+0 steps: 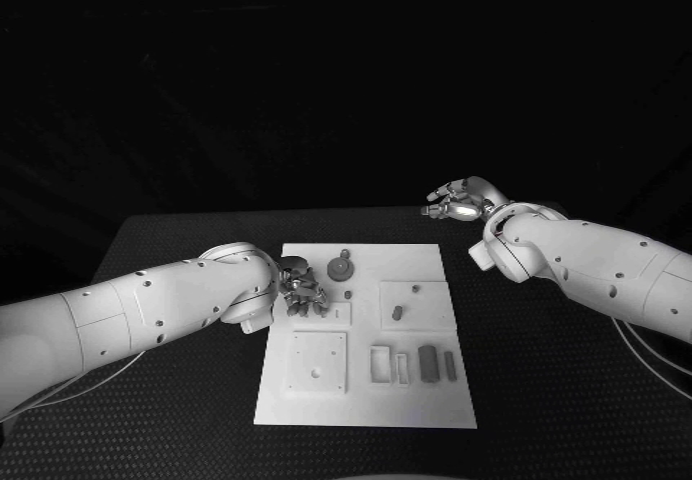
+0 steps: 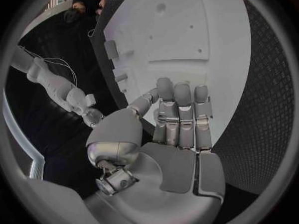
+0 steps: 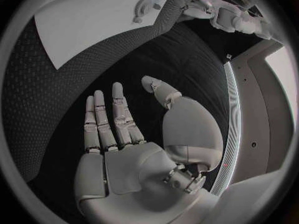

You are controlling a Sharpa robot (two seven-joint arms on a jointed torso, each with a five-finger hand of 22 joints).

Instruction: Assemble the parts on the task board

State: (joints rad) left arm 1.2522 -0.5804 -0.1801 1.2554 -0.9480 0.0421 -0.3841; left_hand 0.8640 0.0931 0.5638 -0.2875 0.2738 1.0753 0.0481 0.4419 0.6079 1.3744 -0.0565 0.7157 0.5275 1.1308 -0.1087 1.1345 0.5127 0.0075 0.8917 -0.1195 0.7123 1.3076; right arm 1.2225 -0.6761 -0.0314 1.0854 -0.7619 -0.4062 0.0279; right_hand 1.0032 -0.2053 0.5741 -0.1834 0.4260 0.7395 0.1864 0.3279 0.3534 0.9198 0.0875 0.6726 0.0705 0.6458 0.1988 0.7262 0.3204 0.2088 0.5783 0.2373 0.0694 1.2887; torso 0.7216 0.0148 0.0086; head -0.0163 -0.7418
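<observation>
Board of white plastic, flat and rectangular, lies in the middle of the black textured bench, its long side running away from the robot. On its far half, near the left edge, a round grey toothed part lies flat, with a small dark peg just beyond it and another small dark piece just nearer. Right of these a raised white square block carries a short dark upright piece and a small dark dot. Nearer the robot, a larger white square plate sits on the board's left side, and to its right stand a pale rectangular frame and two dark oblong bars, side by side but apart.

The left hand hovers over the board's left edge, just beside the toothed part; in the left wrist view its fingers are bent and close together, the thumb tip close beside the index fingertip, nothing held. The right hand is raised beyond the bench's far right corner, well away from the board; the right wrist view shows its fingers extended and spread, palm bare.
</observation>
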